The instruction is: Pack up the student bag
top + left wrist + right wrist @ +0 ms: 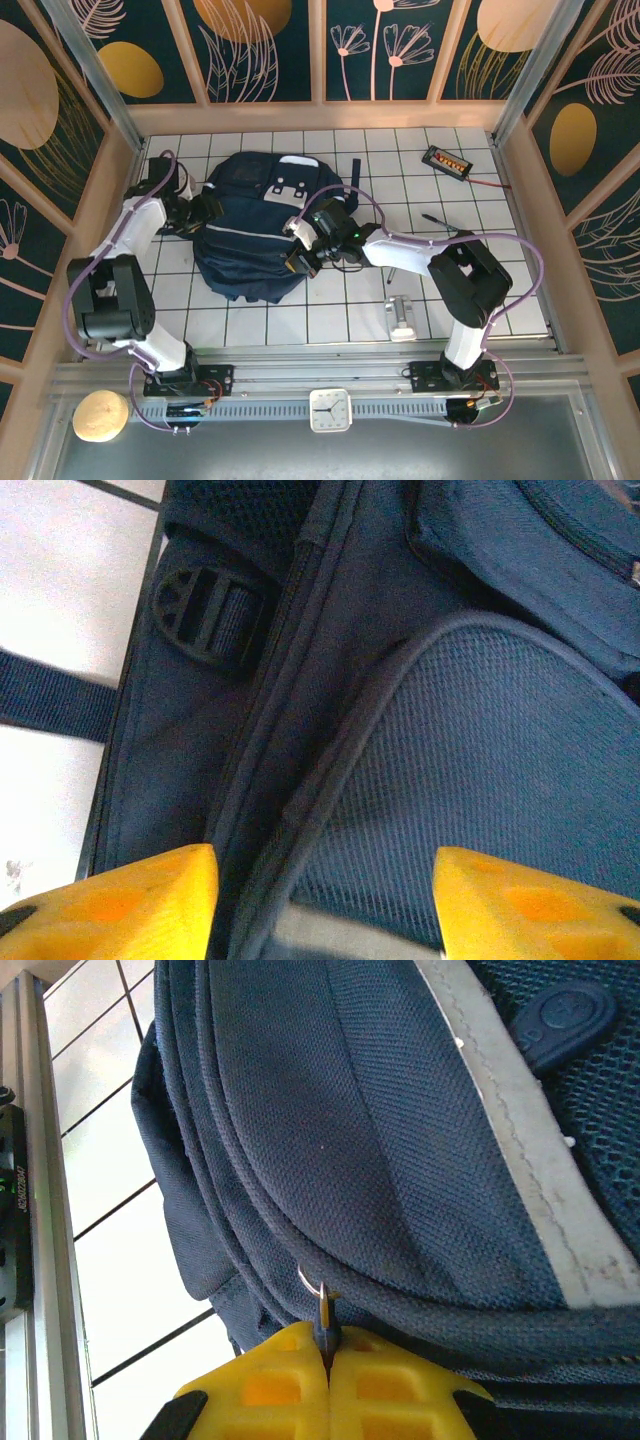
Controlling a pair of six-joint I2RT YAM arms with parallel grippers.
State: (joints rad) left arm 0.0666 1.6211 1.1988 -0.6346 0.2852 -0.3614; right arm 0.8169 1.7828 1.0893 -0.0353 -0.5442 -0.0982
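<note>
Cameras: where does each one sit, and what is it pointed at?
Top external: overhead from the near side, looking down on table, student bag, left arm and right arm.
Left wrist: on the left arm, facing the bag's mesh; left claw open.
Right wrist: on the right arm, facing the bag's edge; right claw shut on a zipper pull.
All three share the bag.
</note>
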